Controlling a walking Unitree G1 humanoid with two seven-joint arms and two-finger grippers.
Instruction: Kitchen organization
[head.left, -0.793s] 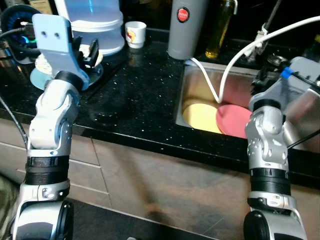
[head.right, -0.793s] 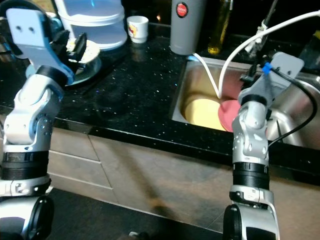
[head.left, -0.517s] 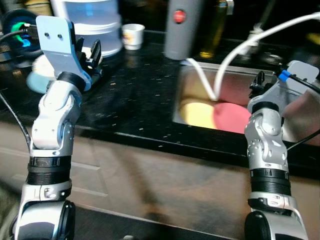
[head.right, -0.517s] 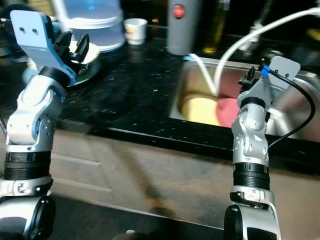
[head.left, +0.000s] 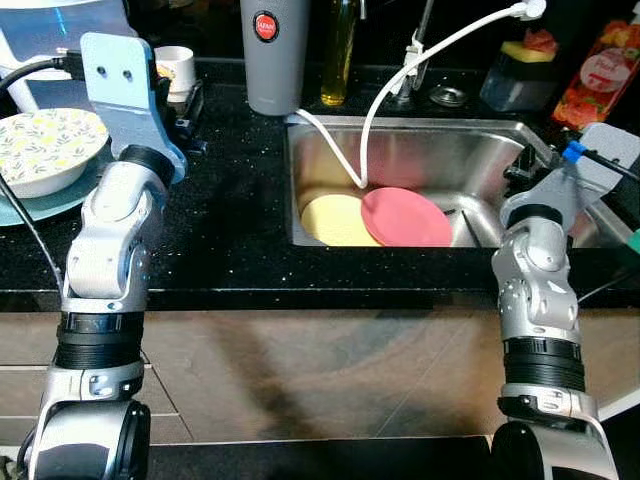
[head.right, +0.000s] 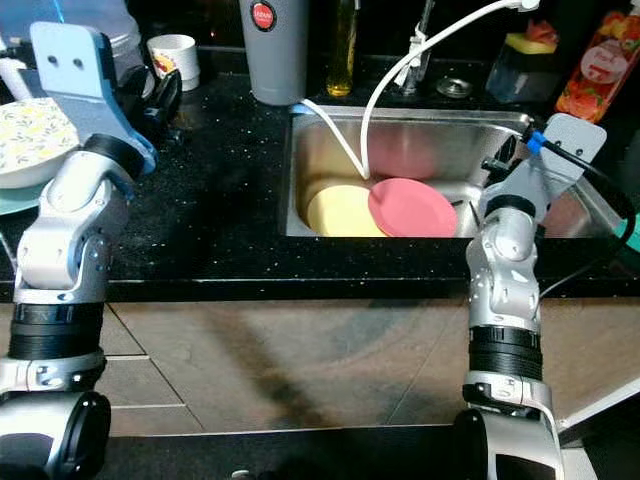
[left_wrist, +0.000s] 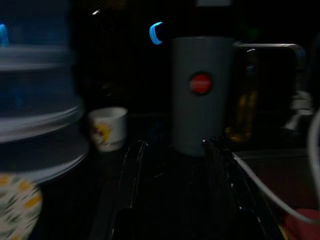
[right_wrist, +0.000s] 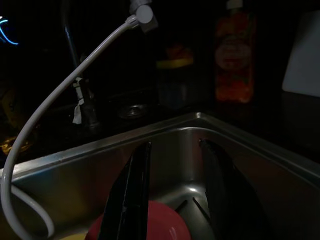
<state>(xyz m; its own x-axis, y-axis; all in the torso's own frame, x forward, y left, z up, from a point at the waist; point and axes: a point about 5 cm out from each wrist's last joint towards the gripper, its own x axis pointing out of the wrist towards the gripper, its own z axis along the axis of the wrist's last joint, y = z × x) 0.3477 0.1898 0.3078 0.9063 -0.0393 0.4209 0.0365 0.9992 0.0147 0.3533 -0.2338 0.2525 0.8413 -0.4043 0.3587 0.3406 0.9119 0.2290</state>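
Both head cameras look forward and down over the black counter (head.left: 240, 230) and steel sink (head.left: 470, 150), sharing nearly one scene. The left wrist camera sights low along its fingers (left_wrist: 130, 190) toward a grey canister (left_wrist: 200, 95); the right wrist camera peers close into the sink past the red plate (right_wrist: 150, 225).

I've shifted right along the counter: sink (head.left: 420, 150) now ahead to the right of centre, patterned bowl (head.left: 45, 150) further left, arms unchanged.
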